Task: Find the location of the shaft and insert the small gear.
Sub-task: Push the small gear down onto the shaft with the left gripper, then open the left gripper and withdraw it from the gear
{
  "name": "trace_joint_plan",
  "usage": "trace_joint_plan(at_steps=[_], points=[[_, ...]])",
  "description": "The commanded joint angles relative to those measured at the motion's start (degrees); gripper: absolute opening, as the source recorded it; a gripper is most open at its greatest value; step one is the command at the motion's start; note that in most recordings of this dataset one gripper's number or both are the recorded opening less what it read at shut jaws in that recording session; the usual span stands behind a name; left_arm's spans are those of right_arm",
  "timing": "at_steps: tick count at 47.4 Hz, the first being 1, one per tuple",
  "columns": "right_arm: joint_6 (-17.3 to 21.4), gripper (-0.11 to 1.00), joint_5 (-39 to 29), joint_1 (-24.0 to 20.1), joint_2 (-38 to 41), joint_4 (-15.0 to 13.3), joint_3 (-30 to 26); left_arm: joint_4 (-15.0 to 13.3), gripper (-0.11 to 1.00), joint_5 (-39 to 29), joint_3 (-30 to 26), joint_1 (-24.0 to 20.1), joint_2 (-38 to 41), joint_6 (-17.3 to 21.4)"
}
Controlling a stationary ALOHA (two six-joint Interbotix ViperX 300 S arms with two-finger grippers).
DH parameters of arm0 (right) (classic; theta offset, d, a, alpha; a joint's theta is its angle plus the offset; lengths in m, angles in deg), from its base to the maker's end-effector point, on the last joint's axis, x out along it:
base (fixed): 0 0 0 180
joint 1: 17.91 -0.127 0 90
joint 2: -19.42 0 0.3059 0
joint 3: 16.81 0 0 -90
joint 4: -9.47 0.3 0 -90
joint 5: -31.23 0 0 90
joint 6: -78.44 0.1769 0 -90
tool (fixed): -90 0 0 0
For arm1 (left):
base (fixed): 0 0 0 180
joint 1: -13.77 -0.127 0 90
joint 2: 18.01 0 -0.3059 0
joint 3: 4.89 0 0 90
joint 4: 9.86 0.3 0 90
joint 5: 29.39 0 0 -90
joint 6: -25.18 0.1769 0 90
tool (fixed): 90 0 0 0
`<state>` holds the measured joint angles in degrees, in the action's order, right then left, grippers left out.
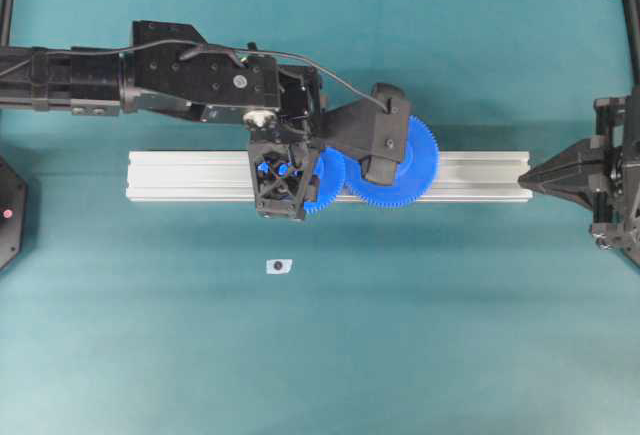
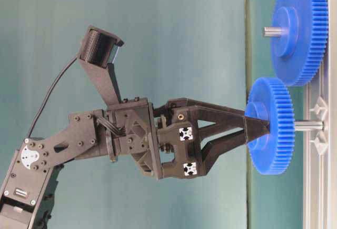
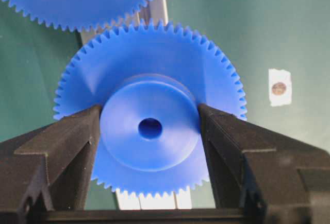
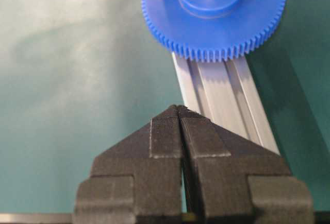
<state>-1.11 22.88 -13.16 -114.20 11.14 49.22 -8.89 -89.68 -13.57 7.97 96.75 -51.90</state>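
The small gear is a bright blue toothed disc with a raised hub. My left gripper points straight down over it, and both fingers press the sides of the hub. In the table-level view the small gear is held in front of the thin grey shaft, with bare shaft showing between gear and rail. From overhead the left gripper hides most of the small gear and all of the shaft. My right gripper is shut and empty at the rail's right end.
A wider blue gear sits on its own pin on the ribbed aluminium rail, its teeth beside the small gear's. A white sticker with a dark dot lies on the teal mat in front of the rail.
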Motion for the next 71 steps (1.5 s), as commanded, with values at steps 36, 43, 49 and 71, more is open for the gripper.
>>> trace_joint_plan(at_steps=[36,43,49,71], points=[[0.53,-0.01,0.53,0.18,0.44,-0.09,-0.88,0.35,0.74,0.35,-0.97,0.62,-2.64,-0.53],[0.53,-0.01,0.53,0.09,0.35,-0.09,-0.79,0.35,0.74,0.35,-0.97,0.62,-2.64,-0.53],[0.53,-0.01,0.53,0.09,0.35,-0.09,-0.79,0.35,0.74,0.35,-0.88,0.7,-2.55,-0.53],[0.53,-0.01,0.53,0.09,0.35,-0.09,-0.79,0.35,0.74,0.18,-0.88,0.88,-3.96,-0.62]])
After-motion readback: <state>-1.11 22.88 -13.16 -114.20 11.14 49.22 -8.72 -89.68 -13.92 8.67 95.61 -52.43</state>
